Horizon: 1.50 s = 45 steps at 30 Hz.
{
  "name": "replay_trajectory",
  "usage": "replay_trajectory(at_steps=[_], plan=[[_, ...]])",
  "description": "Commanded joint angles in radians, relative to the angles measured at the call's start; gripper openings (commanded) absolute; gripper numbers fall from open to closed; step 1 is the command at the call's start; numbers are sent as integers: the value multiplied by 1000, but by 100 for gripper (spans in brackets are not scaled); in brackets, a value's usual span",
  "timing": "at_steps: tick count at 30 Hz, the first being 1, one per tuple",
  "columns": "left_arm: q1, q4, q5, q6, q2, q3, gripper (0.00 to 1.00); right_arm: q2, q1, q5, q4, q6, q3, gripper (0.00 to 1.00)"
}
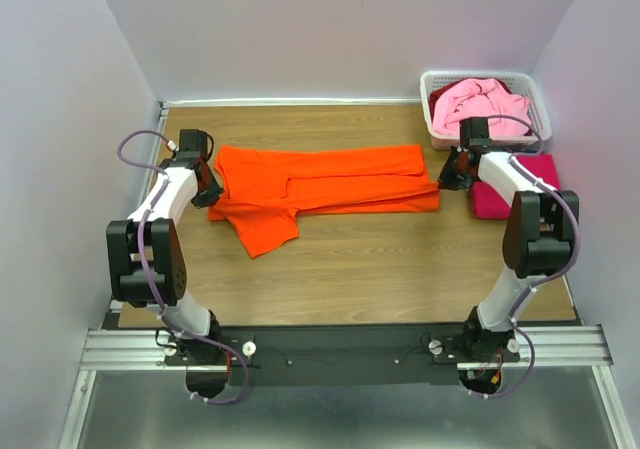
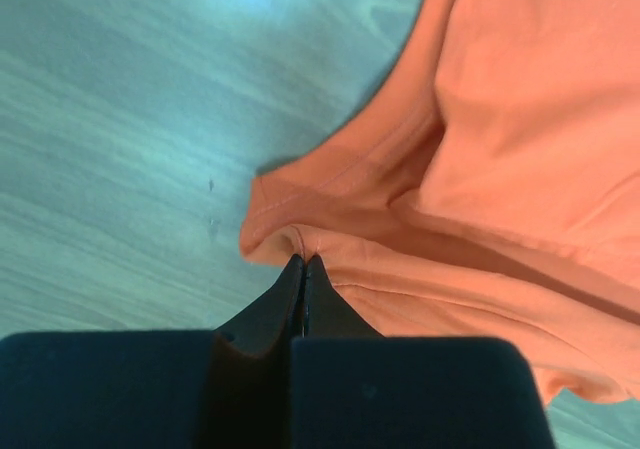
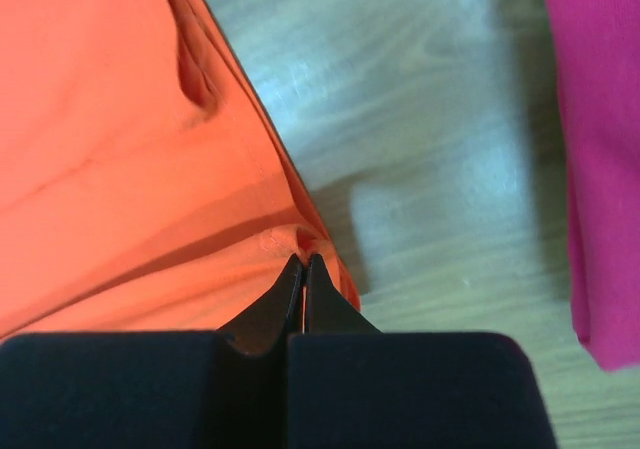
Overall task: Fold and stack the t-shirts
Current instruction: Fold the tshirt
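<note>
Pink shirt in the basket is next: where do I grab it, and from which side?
Pinch the raised hump of the pink shirt, coming straight down from above: it mounds up in the basket, whose walls block the sides.

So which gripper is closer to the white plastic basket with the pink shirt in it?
Right. The right gripper pinches the bright orange cloth t-shirt close beside the white slotted plastic basket; the left gripper pinches the shirt's other end, far across the table.
</note>
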Motion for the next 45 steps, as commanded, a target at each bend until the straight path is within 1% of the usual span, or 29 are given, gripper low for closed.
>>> replay_trajectory(at_steps=[1,5,10,14,15,20,26,28,29,30,32,33,35,36,37,38,39,40,41,43,44,45], plan=[[15,10,12,43,50,58,0,51,-7,1,-14,-17,75,1],[15,7,13,54,87,101,0,83,-7,9,-14,-24,101,1],[29,18,9,56,121,117,0,108,-7,1,-12,-23,127,1],[35,30,6,57,144,117,0,131,-5,1,-11,-23,146,1],[35,32,6,59,147,117,0,140,-5,-26,-11,-23,153,1],[40,53,3,51,159,101,0,171,-6,-59,-12,-23,173,1],[41,76,0,45,158,69,0,201,-5,-63,-9,-29,195,1],[43,81,6,47,159,65,0,214,-7,-68,-9,-29,198,2],[41,82,9,47,156,63,2,214,-6,-73,-9,-29,198,3],[41,87,16,45,149,61,8,212,-7,-80,-9,-30,198,7],[43,93,23,48,130,57,18,200,-5,-91,-11,-36,198,13],[41,95,23,48,121,52,28,192,-5,-100,-12,-41,196,20],[41,92,13,45,84,46,37,171,-5,-103,-11,-47,192,28],[41,92,-1,47,71,45,42,146,-5,-105,-11,-50,189,34],[43,90,-20,44,40,35,49,131,-4,-105,-11,-53,181,37],[40,90,-26,44,25,31,51,117,-5,-105,-11,-55,175,43],[41,92,-30,45,5,22,59,81,-5,-105,-11,-58,167,46],[35,92,-32,45,-34,8,60,62,-5,-103,-11,-61,146,50],[29,90,-35,45,-54,-1,60,45,-4,-103,-11,-64,132,56],[6,78,-37,40,-116,-23,60,-21,-2,-102,-11,-70,86,62],[-30,72,-44,39,-140,-46,60,-47,-1,-94,-11,-79,71,67],[-40,56,-53,31,-159,-60,60,-68,1,-94,-11,-83,55,68]])
